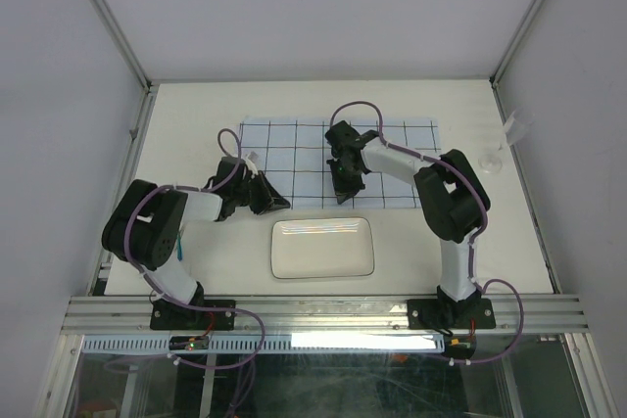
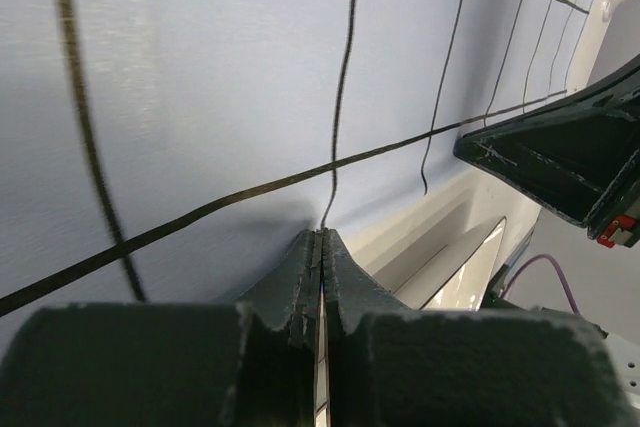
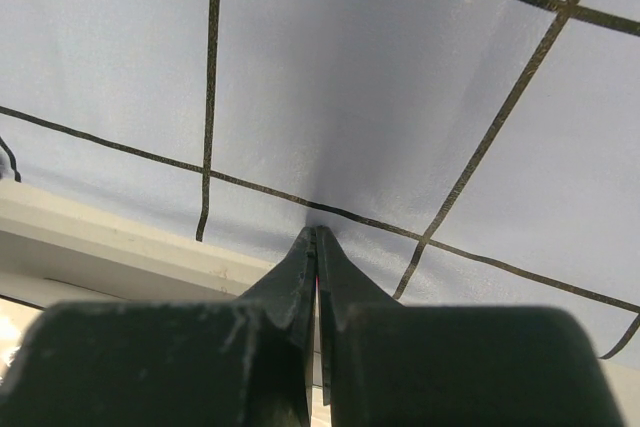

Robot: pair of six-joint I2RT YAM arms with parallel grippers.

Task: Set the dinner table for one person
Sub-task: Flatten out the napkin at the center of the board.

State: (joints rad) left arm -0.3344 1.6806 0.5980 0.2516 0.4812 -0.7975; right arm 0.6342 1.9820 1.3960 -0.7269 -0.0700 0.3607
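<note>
left gripper (image 1: 278, 205), right gripper (image 1: 340, 193) pinching cloth (image 1: 294, 144) edge

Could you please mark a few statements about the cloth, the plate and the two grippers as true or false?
1. The left gripper and the right gripper are both shut. True.
2. The plate lies on top of the cloth. False: it lies on the bare table, between the cloth and the arms' bases.
3. The cloth is pale blue with dark grid lines. True.
4. The left gripper is holding the plate. False: its tips pinch the cloth's near edge, and the plate lies untouched.
</note>
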